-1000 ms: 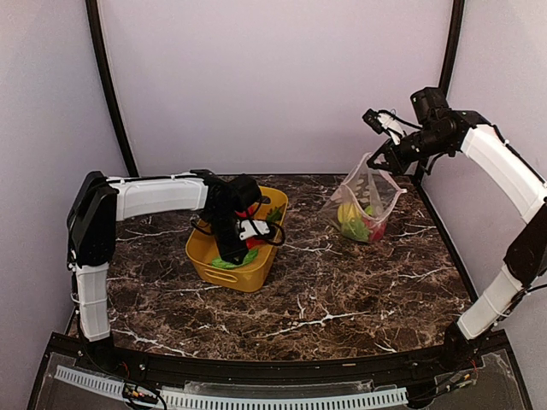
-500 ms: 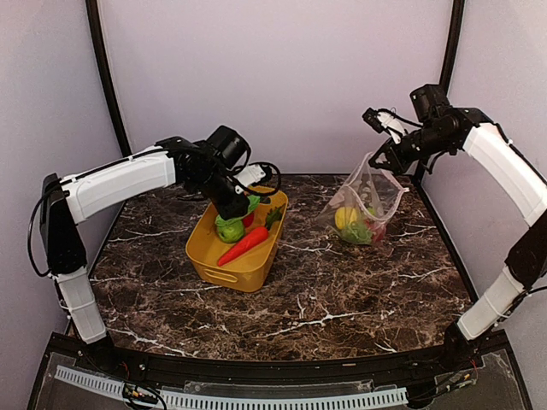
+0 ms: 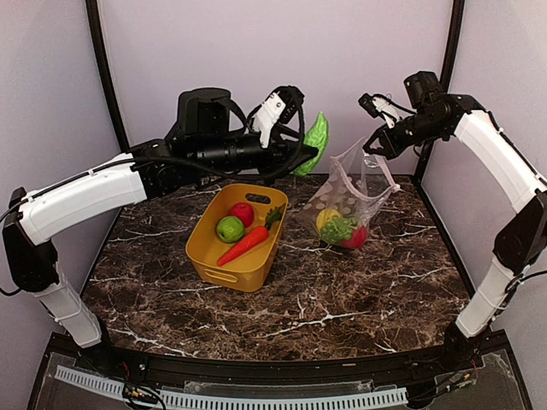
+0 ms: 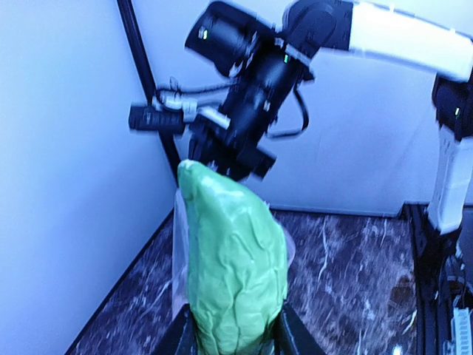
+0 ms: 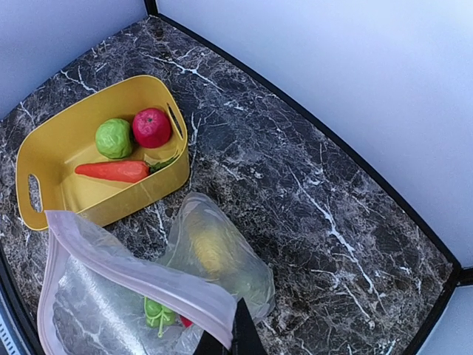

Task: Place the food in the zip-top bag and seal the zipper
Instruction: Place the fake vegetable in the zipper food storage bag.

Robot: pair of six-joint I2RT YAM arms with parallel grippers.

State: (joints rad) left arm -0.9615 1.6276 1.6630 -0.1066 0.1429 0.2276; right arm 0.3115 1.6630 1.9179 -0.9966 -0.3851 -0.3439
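Left hand [image 3: 301, 156]: closed on the lower end of the leafy greens [image 4: 235, 259] and raised well above the bench [image 3: 342, 295]. The leaf tip points up.
Right hand [image 3: 374, 143]: pinched shut on one lip of the zip-top bag [image 3: 346, 201]. The bag hangs from it, and its bottom appears to rest on the bench.
Zipper [image 5: 140, 274]: unsealed. The mouth gapes, but only one lip is held and the free lip sags.
Bag contents: lemon [image 3: 327, 218], a green piece and something red, all at the bottom.
Yellow tub [image 3: 205, 260]: holds a round green fruit [image 3: 230, 229], a red apple [image 3: 243, 213] and a carrot [image 3: 244, 246], all left to move.
Handling, greens: I judge the piece light, stiff moulded plastic, and the ribbed face gives good purchase. It is long, so it should go in tip first, and the hold at the base suits that.
Handling, bag: thin, floppy and probably slick film. The zipper strip is the stiffest part, so I would take hold there.
Risk: the leaf tip could catch the sagging lip and fold the mouth shut.
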